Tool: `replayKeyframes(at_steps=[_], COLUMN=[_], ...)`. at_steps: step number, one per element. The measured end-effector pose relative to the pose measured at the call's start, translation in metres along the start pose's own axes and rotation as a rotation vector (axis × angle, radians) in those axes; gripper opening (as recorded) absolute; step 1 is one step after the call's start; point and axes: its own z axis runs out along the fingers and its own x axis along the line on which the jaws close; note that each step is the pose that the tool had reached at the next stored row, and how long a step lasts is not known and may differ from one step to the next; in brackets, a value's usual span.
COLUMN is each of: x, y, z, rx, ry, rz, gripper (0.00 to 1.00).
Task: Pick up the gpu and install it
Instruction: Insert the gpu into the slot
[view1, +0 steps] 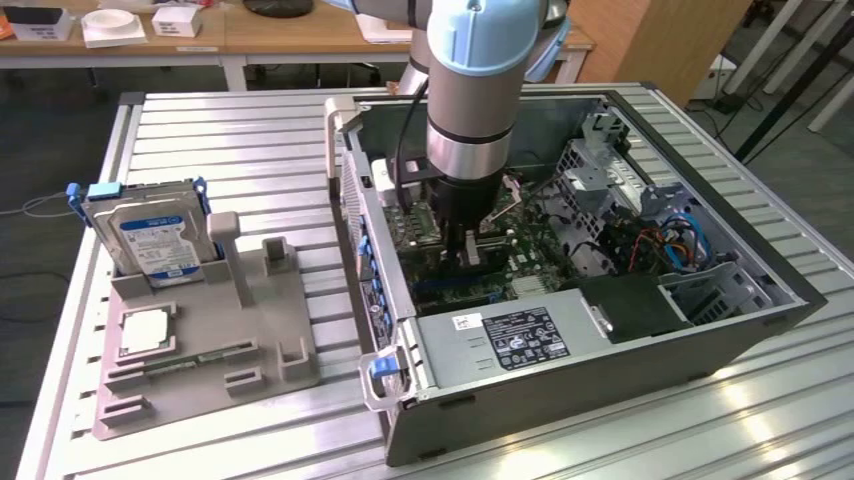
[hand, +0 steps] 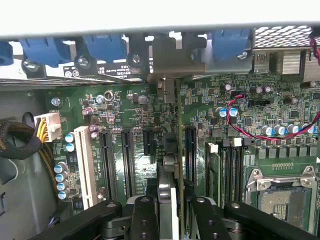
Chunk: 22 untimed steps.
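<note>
We see the arm (view1: 467, 110) reaching straight down into the open computer case (view1: 747, 300), which lies on its side on the slatted metal surface (view1: 240, 130). In the wrist view the jaws are pinching the graphics card (hand: 167, 195) from both faces. It stands on edge over the green motherboard (hand: 130, 110), in line with the black slots (hand: 125, 160), with one end up against the rear wall of the case by the blue clips (hand: 105, 47). We cannot tell whether its lower edge sits in a slot. The empty processor socket (hand: 282, 200) is near the card, with memory slots between them. In the exterior view the power supply (view1: 521, 340) lies at about five o'clock from the jaws. At nine o'clock from the case is a grey holder (view1: 267, 330), close beside it, with a hard drive (view1: 147, 235) standing upright at its eleven o'clock corner and a processor chip (view1: 144, 330) lying flat just below the drive, at six o'clock.
</note>
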Motion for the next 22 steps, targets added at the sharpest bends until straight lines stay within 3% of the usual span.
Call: replayKeyframes(at_steps=[22], x=[0.0], y=[0.0003], z=[0.0028], rx=[-0.0001], ry=[0.0], rz=[0.0], gripper=[0.29])
